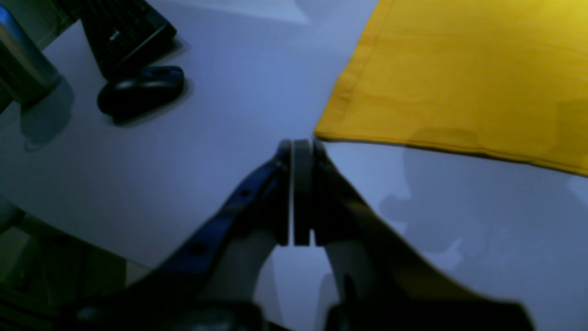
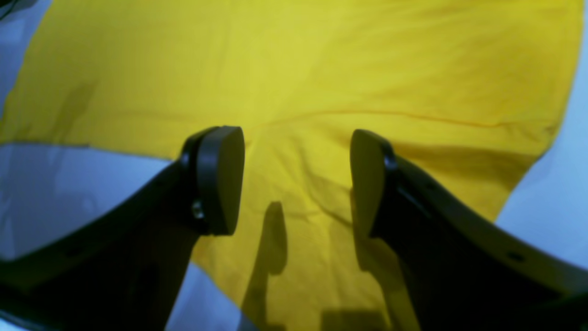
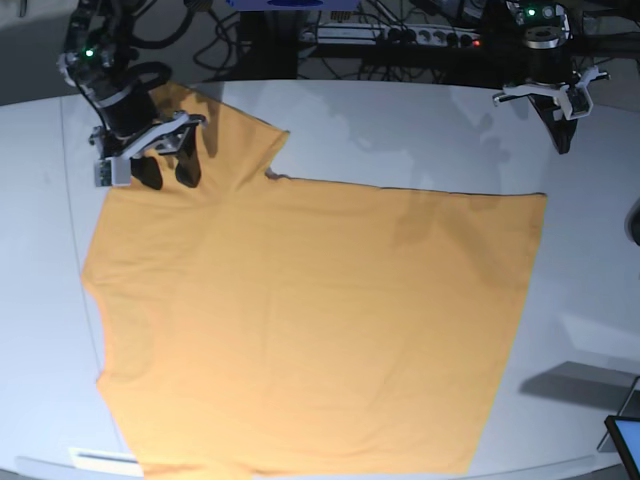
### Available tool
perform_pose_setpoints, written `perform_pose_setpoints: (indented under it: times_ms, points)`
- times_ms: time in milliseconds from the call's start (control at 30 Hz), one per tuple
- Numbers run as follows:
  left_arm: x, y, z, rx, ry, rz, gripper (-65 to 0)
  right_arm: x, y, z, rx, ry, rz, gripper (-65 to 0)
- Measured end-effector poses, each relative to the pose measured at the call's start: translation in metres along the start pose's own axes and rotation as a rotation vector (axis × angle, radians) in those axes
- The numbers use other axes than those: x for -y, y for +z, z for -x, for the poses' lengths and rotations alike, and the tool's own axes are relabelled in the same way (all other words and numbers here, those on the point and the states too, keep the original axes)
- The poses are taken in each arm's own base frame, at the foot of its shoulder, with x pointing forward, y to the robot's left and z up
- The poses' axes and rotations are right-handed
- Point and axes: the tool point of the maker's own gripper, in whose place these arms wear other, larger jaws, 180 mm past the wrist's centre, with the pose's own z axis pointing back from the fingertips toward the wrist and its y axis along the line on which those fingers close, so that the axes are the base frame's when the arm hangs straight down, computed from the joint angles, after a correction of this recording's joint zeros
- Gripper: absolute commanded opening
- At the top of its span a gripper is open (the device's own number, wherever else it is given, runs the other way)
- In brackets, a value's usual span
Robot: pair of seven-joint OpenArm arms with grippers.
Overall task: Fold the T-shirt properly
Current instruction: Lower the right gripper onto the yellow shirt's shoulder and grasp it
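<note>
Right jaws (image 2: 296, 179) gape over T-shirt (image 3: 300, 320) (left jaws (image 1: 302, 151) closed).

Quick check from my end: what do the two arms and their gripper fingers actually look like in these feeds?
Both arms are dark, with pale clamp pieces at the wrists and a green light glowing near each top. The right gripper has black curved fingers ending in rounded oval pads. The left gripper has dark bluish fingers with flat grey pads.

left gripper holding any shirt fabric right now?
No. In the left wrist view the left gripper has its jaws shut on nothing, just beside the corner of the T-shirt.
</note>
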Motion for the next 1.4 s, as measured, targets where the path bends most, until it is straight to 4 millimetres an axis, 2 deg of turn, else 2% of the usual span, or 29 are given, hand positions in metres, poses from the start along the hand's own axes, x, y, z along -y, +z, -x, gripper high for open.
perform_pose_setpoints:
  times_ms: [67, 133, 267, 367, 533, 633, 800, 1233, 1400]
  points:
    - [0.0, 0.0, 0.0, -0.001, 0.001, -0.002, -63.8, 0.007, 0.001, -0.009, 0.009, -0.006, -0.007, -29.3]
    - [0.001, 0.001, 0.001, -0.002, 0.004, 0.001, -63.8, 0.022, 0.004, -0.022, 0.036, -0.031, 0.022, -29.3]
    - [0.0, 0.0, 0.0, -0.001, 0.001, -0.003, -63.8, 0.055, 0.008, -0.033, -0.009, -0.061, 0.09, -29.3]
    - [0.001, 0.0, 0.001, -0.002, 0.003, 0.001, -63.8, 0.075, 0.007, -0.033, -0.063, -0.085, 0.136, -29.3]
    - [0.001, 0.0, 0.0, -0.001, 0.002, 0.001, -63.8, 0.071, 0.004, -0.016, -0.139, -0.064, 0.096, -29.3]
    - [0.001, 0.0, 0.001, -0.003, 0.002, 0.001, -63.8, 0.074, 0.0, -0.011, -0.145, -0.086, 0.092, -29.3]
    - [0.0, 0.002, 0.002, -0.006, 0.0, 0.002, -63.8, 0.079, -0.005, 0.012, -0.205, -0.134, 0.092, -29.3]
    - [0.0, 0.002, 0.002, -0.006, 0.0, 0.001, -63.8, 0.106, -0.02, 0.003, -0.205, -0.143, 0.094, -29.3]
    - [0.0, 0.002, 0.002, -0.007, 0.0, 0.002, -63.8, 0.111, -0.021, 0.001, -0.199, -0.148, 0.088, -29.3]
